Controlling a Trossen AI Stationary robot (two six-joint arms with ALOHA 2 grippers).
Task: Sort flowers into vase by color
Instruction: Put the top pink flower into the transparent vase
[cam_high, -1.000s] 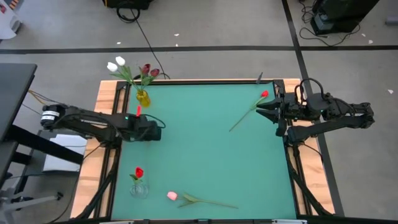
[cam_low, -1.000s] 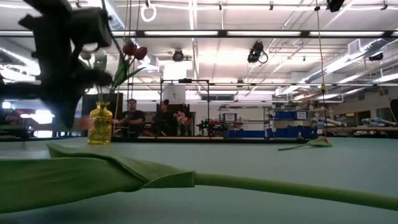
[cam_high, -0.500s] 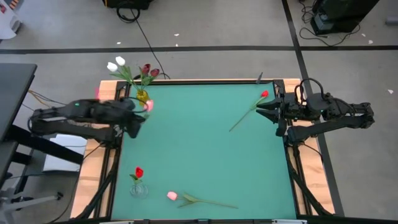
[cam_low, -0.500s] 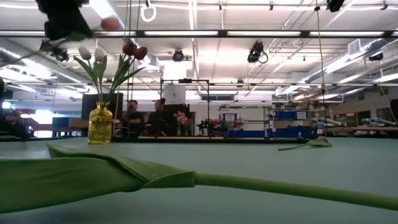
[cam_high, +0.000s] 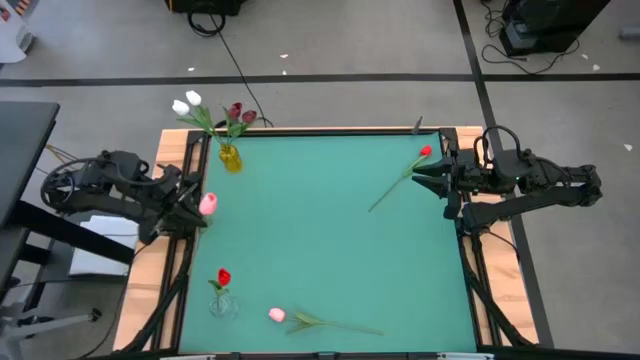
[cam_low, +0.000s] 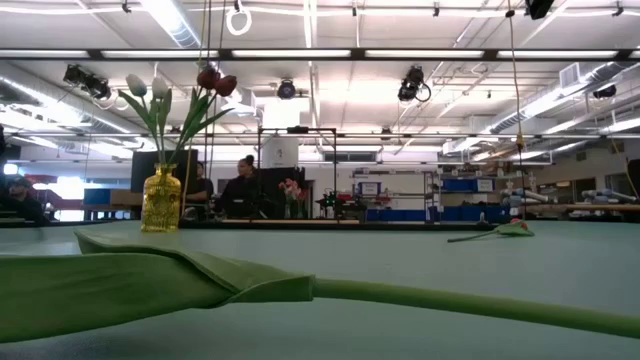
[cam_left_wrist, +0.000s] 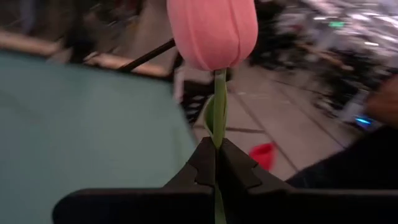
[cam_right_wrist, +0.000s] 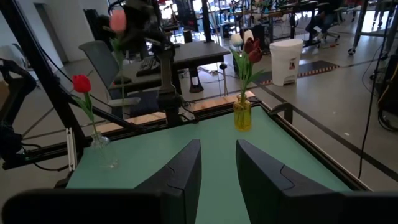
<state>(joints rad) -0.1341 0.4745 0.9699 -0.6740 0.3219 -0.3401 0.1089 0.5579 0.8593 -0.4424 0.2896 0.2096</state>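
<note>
1. My left claw (cam_high: 192, 207) is clamped on the thin green stem of an artificial pink tulip (cam_high: 207, 204), held at the green desk (cam_high: 330, 240) edge, near the yellow glass vase (cam_high: 230, 157).
2. My right claw (cam_high: 420, 181) waits with fingers parted, well apart from that vase, beside a red tulip (cam_high: 424, 153).

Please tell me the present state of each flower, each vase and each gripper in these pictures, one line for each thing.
Left gripper: shut on the pink tulip's stem.
Pink tulip: held upright at the table's left edge.
Right gripper: open, idle at the right edge.
Yellow vase: upright, holding white and maroon tulips.
Clear vase: upright, holding one red tulip.
Red tulip: lying on the mat.
Second pink tulip: lying on the mat.
</note>
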